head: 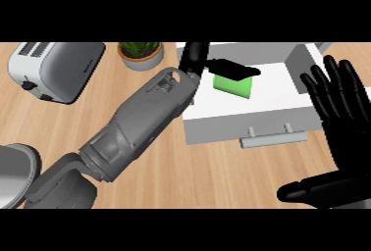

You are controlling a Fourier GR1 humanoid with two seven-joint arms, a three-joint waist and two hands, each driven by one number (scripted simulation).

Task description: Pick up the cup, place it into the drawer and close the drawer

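The left forearm is stretching up from 7 o'clock toward 12 o'clock, and the left hand (196,55) is hanging over the back of the open drawer (282,95), which is sitting at about 1 o'clock. The green cup (235,88) is lying inside that drawer, in its left part, right under the black hand and touching or nearly touching it. Whether the hand is gripping the cup or is letting it go, I cannot tell from this angle. The right hand (340,112) is resting at 3 o'clock, spread wide with nothing in it, just beside the drawer's right side. So the carrying part is looking nearly done: the cup is sitting within the drawer walls. What is remaining, as I judge it, is freeing the cup, pulling the left arm clear and pushing the drawer shut by its front, where the handle (274,140) is facing 6 o'clock. A toaster (54,68) is standing at 10 o'clock.
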